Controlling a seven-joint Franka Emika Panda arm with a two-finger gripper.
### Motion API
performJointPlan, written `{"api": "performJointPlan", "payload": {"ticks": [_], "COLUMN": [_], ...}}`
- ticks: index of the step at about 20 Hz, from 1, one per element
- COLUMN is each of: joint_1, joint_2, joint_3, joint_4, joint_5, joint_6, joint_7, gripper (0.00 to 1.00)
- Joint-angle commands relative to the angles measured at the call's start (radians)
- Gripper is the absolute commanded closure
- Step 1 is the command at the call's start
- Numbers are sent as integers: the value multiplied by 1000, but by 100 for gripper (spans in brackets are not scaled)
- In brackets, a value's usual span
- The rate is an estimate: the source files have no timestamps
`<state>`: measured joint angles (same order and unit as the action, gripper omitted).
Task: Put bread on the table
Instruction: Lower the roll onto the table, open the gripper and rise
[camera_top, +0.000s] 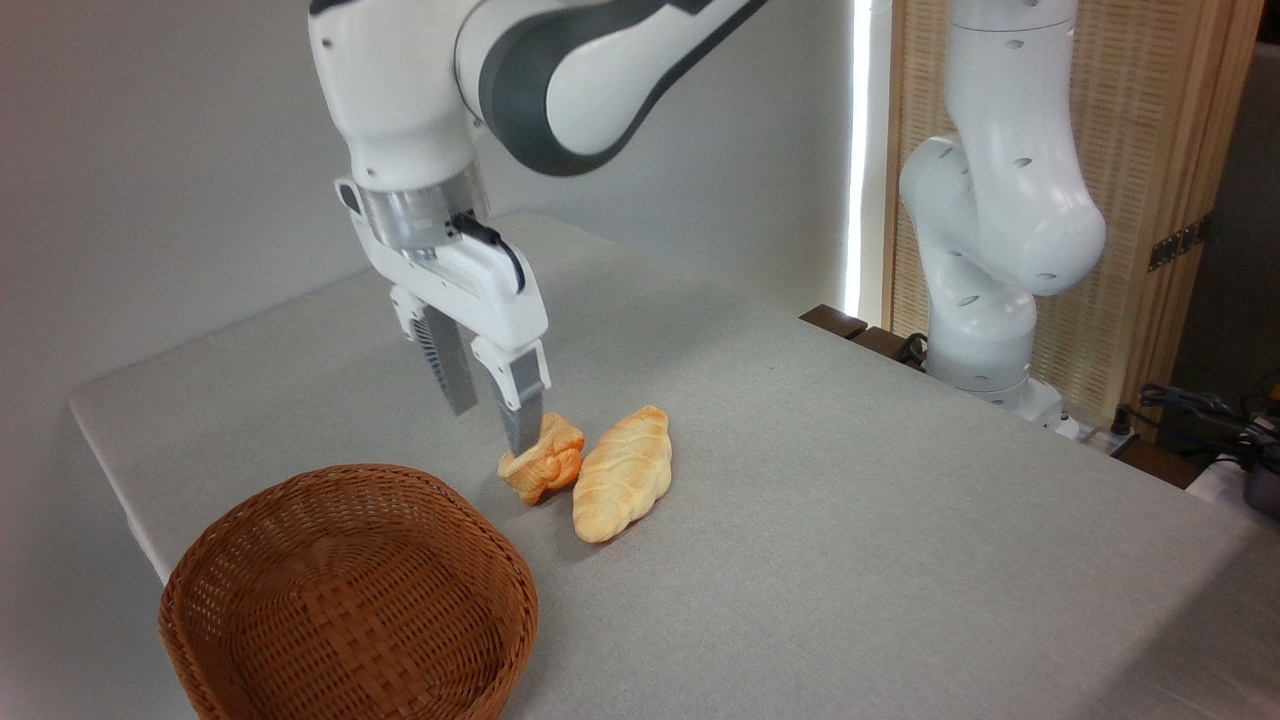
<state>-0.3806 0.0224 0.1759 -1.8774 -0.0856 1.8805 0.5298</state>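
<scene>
The bread (545, 462), a small chunky golden-brown roll, lies on the light grey cloth of the table (820, 480), just left of centre of the near half. My gripper (492, 430) hangs over its left side with the jaws apart and open. The nearer finger (521, 425) overlaps the roll's upper left edge in view but is above it, not touching it. The farther finger (455, 375) stands clear, a little above the cloth. Nothing is between the fingers.
A longer pale braided loaf (622, 475) lies right beside the roll on its right. A brown wicker basket (350, 590), with nothing in it, stands at the front left near the table edge. The arm's white base (985, 250) rises at the back right.
</scene>
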Motion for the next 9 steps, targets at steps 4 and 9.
{"api": "performJointPlan", "payload": {"ticks": [4, 9], "joint_1": [-1, 0], "joint_2": [-10, -12], "joint_3": [50, 51], "joint_4": [29, 30], "joint_5": [33, 41], "joint_6": [62, 89], "joint_7": [59, 81], "gripper": [0, 0]}}
